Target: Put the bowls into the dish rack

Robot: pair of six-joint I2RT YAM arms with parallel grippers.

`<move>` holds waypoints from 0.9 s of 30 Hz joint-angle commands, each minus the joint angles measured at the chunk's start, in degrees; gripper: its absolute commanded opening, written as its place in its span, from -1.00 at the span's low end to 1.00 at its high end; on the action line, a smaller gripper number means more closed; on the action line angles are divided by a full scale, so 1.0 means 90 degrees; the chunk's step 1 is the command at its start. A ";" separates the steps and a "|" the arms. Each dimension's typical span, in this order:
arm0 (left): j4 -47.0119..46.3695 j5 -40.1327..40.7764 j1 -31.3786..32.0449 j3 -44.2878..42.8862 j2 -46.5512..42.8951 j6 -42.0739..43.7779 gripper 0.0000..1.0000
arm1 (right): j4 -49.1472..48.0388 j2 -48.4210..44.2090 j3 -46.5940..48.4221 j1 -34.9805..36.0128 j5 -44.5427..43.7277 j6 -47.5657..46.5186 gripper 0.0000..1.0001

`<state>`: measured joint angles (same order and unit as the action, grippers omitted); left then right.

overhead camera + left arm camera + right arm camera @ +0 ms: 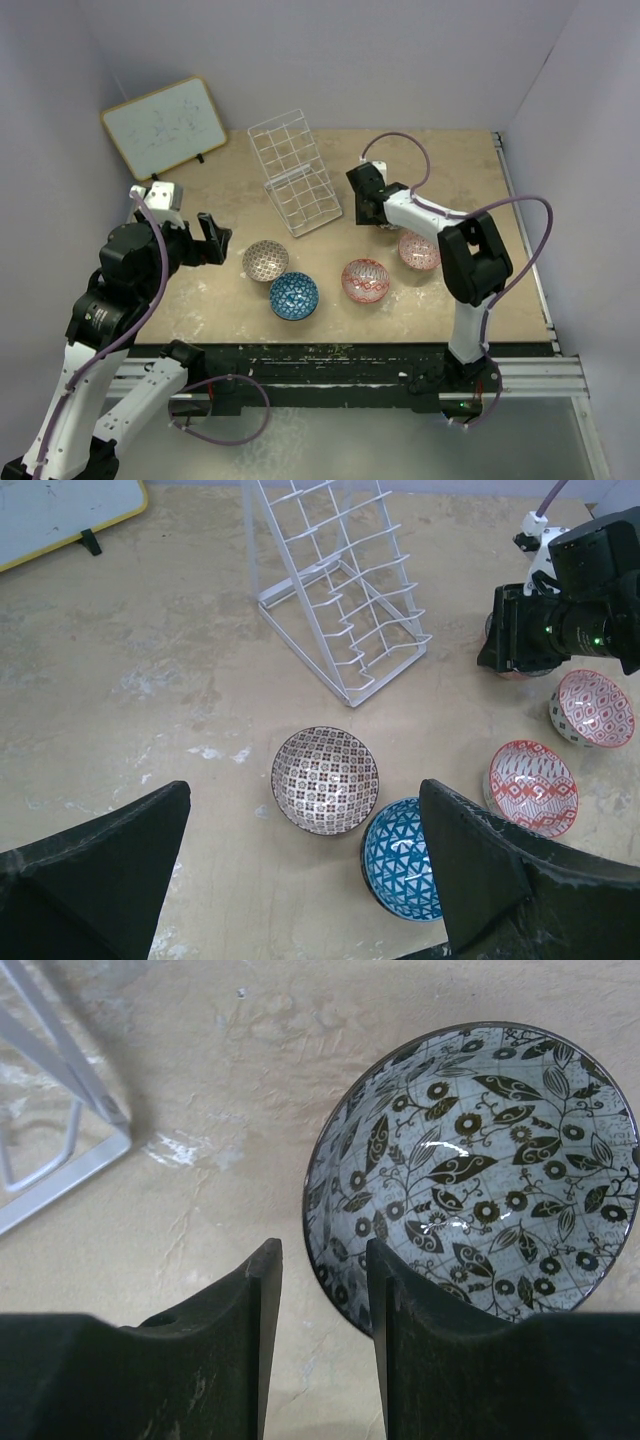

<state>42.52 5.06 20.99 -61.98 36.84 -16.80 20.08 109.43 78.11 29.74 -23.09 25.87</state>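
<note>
The rack (295, 172) stands back-centre on the table (450, 165), wire grid tilted on its folding frame, no bowl in it yet. A whiteboard (165, 125) leans at the back left, apart from the rack.

Five bowls, all on the table. The brown-check bowl (265, 261) and blue bowl (294, 296) sit just beside each other in front of the rack. The red bowl (366, 281) is to their right. The pink bowl (418, 250) is further right, nr the right arm. The fifth, the leaf bowl (480, 1160), is just right of the rack, under the R gripper (368, 207).

The R gripper is down low at that bowl's near rim. Its jaws are a little apart. On the wrist cam the rim lines up w/ the gap, one finger over the inside and the other outside. Can't tell if either finger touches it.

The L gripper (212, 238) hangs over the table's left side, pointed toward the bowls, jaws wide apart.
</note>
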 commanded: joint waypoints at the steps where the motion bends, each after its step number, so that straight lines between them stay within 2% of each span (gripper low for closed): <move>1: -0.0172 0.0129 -0.0049 -0.0023 -0.0022 0.0096 0.98 | -0.0070 0.0075 0.0321 -0.0107 -0.0214 -0.0129 -0.16; 9: -0.0200 0.0219 -0.0044 -0.0029 -0.0024 0.0110 0.98 | 0.0068 0.0286 0.0563 -0.0130 -0.0457 -0.0179 -0.61; 11: -0.0203 0.0220 -0.0041 -0.0013 -0.0005 0.0092 0.98 | 0.0127 0.0291 0.0608 -0.0130 -0.0498 -0.0172 -0.85; 13: -0.0210 0.0219 -0.0044 -0.0017 0.0003 0.0080 0.98 | 0.0151 0.0272 0.0621 -0.0131 -0.0506 -0.0156 -0.99; 21: -0.0203 0.0201 -0.0041 -0.0042 -0.0001 0.0070 0.98 | -0.0341 -0.0474 0.0397 -0.0130 -0.0376 -0.0158 -1.00; 27: -0.0178 0.0200 -0.0042 -0.0018 -0.0013 0.0063 0.98 | -0.1221 -0.1513 -0.0004 -0.0130 0.0599 0.0004 -1.00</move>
<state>42.52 6.42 20.99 -61.98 36.84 -16.80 17.52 105.12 78.37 28.80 -22.28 24.56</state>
